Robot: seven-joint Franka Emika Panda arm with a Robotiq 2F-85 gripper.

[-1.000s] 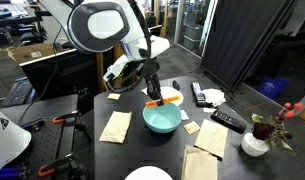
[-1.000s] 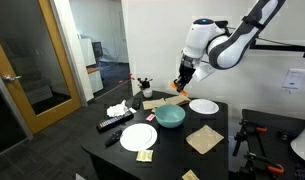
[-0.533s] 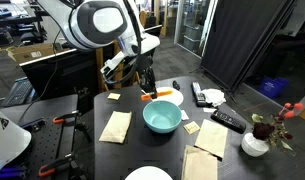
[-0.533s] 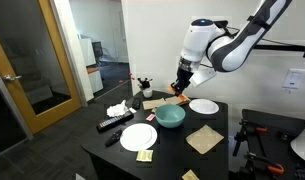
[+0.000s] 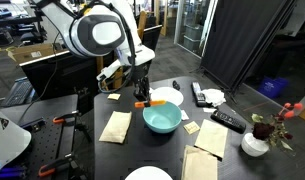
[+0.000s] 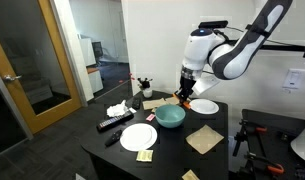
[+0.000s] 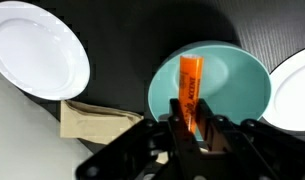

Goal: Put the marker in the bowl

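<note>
- I am holding my arm bent over the table [image 7: 122, 30], with my wrist pointing down.
- My gripper [image 7: 190, 124] is clamping the orange marker [image 7: 190, 80].
- The marker is hanging over the teal bowl [image 7: 237, 75], seemingly not touching it.

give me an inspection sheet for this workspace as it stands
surface: black table, crowded
job's things: orange marker held in the claw, lined up over the teal bowl in the wrist view, not yet released
clutter: white plates either side of the bowl; brown napkins; black remotes; white flower pot
claw: claw shut on the marker
cables: black cable by the robot arm
surroundings: wood-framed glass door; dark curtain
</note>
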